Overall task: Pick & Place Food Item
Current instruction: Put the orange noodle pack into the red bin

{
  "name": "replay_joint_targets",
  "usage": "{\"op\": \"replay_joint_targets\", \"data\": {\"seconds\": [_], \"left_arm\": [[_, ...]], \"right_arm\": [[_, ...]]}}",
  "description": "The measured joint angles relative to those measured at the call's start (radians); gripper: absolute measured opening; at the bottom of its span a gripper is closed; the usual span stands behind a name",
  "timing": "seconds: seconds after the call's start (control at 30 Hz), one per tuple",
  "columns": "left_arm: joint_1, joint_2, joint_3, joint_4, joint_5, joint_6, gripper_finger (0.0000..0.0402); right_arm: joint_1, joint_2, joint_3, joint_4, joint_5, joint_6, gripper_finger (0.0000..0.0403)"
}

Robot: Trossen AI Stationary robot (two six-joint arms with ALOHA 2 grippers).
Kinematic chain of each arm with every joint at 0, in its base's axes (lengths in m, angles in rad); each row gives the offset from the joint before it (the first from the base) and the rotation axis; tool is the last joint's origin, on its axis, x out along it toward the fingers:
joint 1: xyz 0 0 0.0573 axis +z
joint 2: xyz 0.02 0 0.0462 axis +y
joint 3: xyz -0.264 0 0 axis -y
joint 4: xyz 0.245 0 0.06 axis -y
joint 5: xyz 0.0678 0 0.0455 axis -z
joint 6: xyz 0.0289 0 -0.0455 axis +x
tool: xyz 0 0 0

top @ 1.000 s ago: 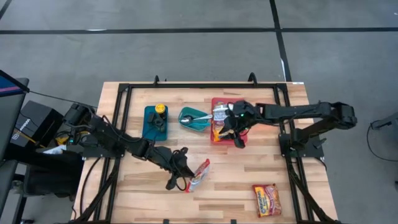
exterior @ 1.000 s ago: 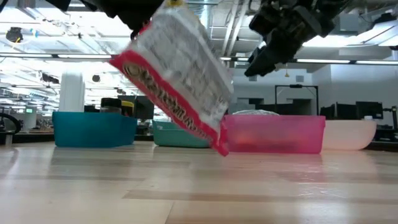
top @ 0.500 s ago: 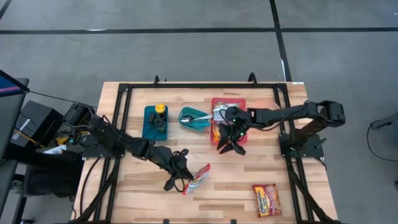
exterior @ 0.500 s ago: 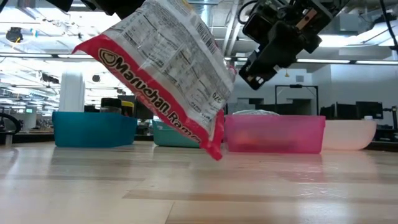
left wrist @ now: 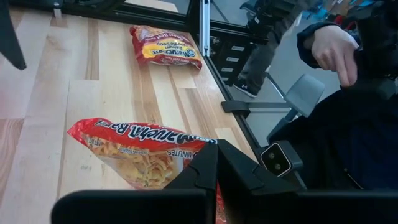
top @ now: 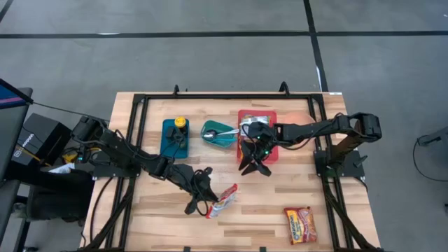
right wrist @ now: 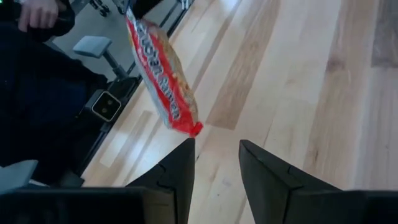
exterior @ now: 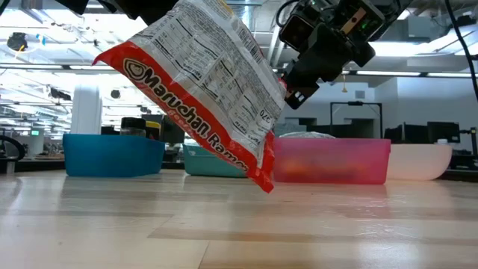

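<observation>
Left end effector (top: 205,204) clenched on ramen packet (top: 224,198); right end effector (top: 253,166) parted, empty; low view shows packet airborne.

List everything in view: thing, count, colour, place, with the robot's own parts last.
ramen packet: one, red and white, held above the near middle of the table by the left gripper.
second ramen packet: one, red and yellow, flat on the table's near right corner.
pink bin: one, far side, right of centre, with items inside.
teal bowl: one, left of the pink bin, with a spoon in it.
teal bin: one, far left, holding a dark thing and a yellow-topped one.
table: one, light wood, with a black frame.
person's hand: one, beyond the table edge.
left gripper: one, dark, shut on the ramen packet.
right gripper: one, dark, open, empty, in front of the pink bin.
</observation>
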Motion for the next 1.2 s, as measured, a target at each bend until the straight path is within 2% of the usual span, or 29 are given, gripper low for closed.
{"op": "replay_joint_targets", "data": {"seconds": [0.2, 0.43, 0.53, 0.8, 0.93, 1.2], "left_arm": [[0.0, 0.0, 0.0, 0.006, 0.0, 0.0, 0.0], [0.0, 0.0, 0.0, 0.026, 0.006, 0.0, 0.0], [0.0, 0.0, 0.0, 0.027, 0.01, 0.0, 0.0], [0.0, 0.0, 0.028, 0.028, 0.01, 0.023, 0.0], [0.0, 0.0, 0.035, 0.025, 0.017, 0.031, 0.0], [0.025, 0.0, 0.035, 0.02, 0.019, 0.031, 0.0]], "right_arm": [[0.024, 0.014, 0.002, 0.07, 0.006, 0.0, 0.0142], [0.065, 0.051, 0.0, 0.112, 0.009, -0.005, 0.0226], [0.078, 0.061, 0.001, 0.133, 0.011, -0.033, 0.0248], [0.118, 0.077, -0.001, 0.183, 0.031, -0.035, 0.0255], [0.139, 0.075, 0.001, 0.192, 0.079, -0.035, 0.0255], [0.173, 0.075, 0.0, 0.205, 0.083, -0.027, 0.0255]]}}
